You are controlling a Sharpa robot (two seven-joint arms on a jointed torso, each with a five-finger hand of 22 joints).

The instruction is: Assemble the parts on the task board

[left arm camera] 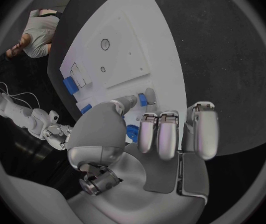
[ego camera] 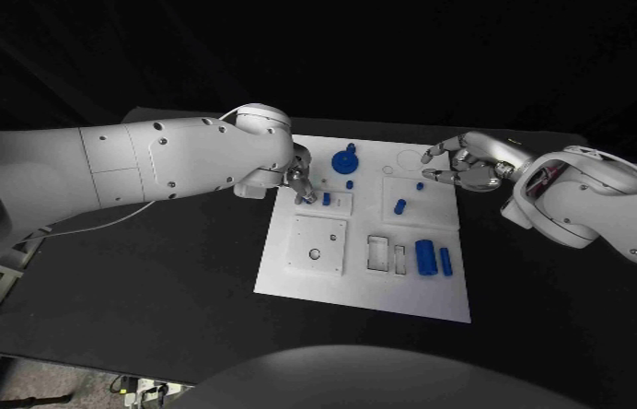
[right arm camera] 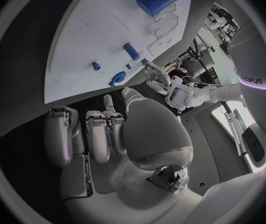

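Note:
The white task board (ego camera: 399, 289) lies mid-table. My left hand (ego camera: 300, 177) reaches over its far left part; thumb and a fingertip flank a small blue peg (ego camera: 327, 199) (left arm camera: 143, 100) and seem to pinch it at a raised white plate, while the other fingers (left arm camera: 168, 134) are curled. Beside it stand a round blue knob (ego camera: 345, 160) and a tiny blue peg (ego camera: 349, 184). My right hand (ego camera: 463, 165) hovers at the board's far right corner, fingers (right arm camera: 83, 134) curled in, with nothing in them. A blue pin (ego camera: 399, 206) lies mid-board.
A thick blue block (ego camera: 425, 256) and a slim blue bar (ego camera: 446, 262) lie at the board's near right, beside two rectangular slots (ego camera: 380, 253). A white plate with a round hole (ego camera: 318, 245) sits at the near left. Black table (ego camera: 159, 289) surrounds the board.

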